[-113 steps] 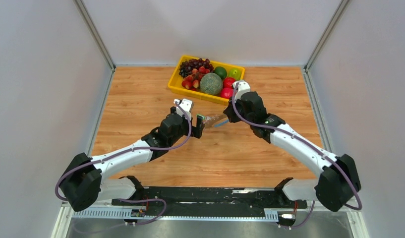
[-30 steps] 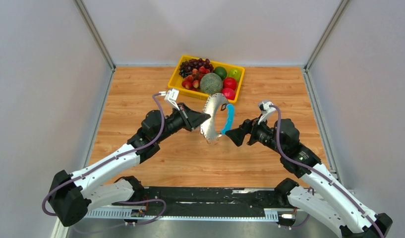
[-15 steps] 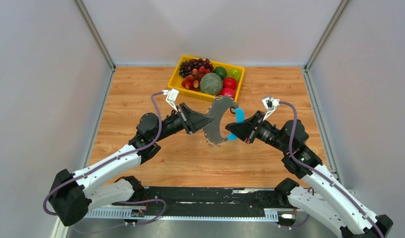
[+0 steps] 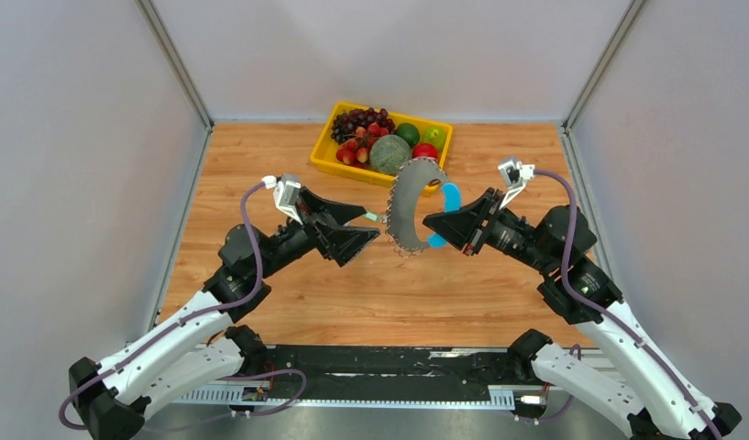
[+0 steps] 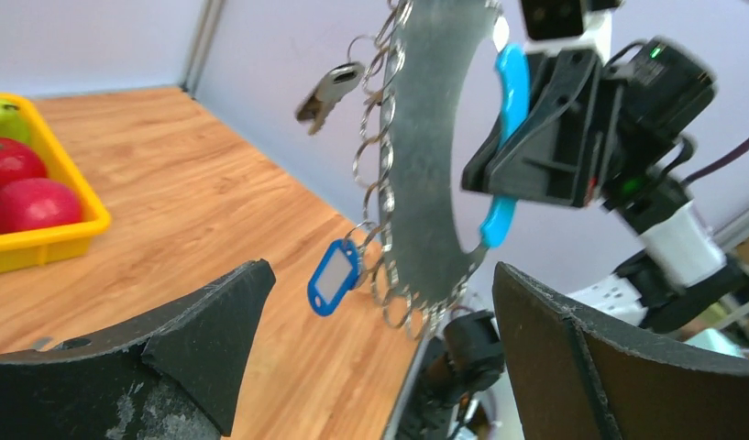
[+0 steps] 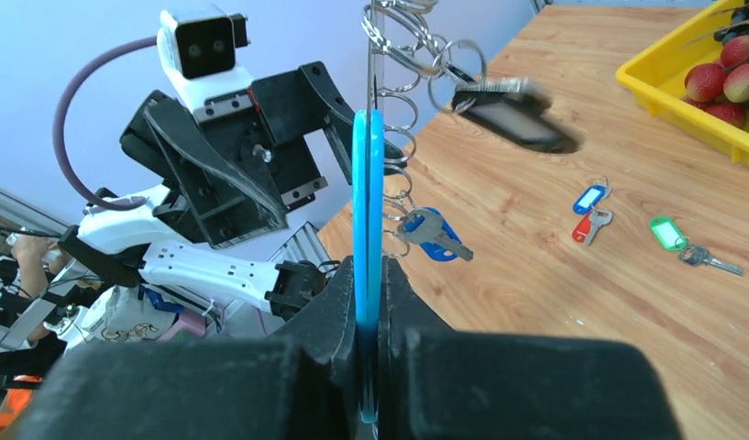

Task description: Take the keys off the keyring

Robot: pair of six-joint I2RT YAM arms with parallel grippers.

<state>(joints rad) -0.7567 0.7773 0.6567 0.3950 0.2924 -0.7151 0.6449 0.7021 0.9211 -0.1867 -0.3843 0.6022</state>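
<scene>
My right gripper (image 4: 429,225) is shut on the bright blue section (image 6: 368,211) of the keyring (image 4: 407,209) and holds the grey loop upright above the table. Metal rings line its edge. A blue-tagged key (image 5: 334,278) and a silver key (image 5: 329,87) hang from them; a blurred black key (image 6: 510,121) swings near the top. My left gripper (image 4: 370,226) is open and empty, just left of the keyring, not touching it. A blue-tagged key (image 6: 591,197), a red key (image 6: 583,229) and a green-tagged key (image 6: 666,232) lie loose on the table.
The yellow fruit tray (image 4: 323,156) with grapes, melon and apples stands at the back centre, just behind the raised keyring. It also shows in the left wrist view (image 5: 49,240) and the right wrist view (image 6: 659,82). Grey walls enclose the table.
My left gripper held the keyring; the right gripper came in and shut on the blue section. The left has let go, opened and drawn back to the left.
</scene>
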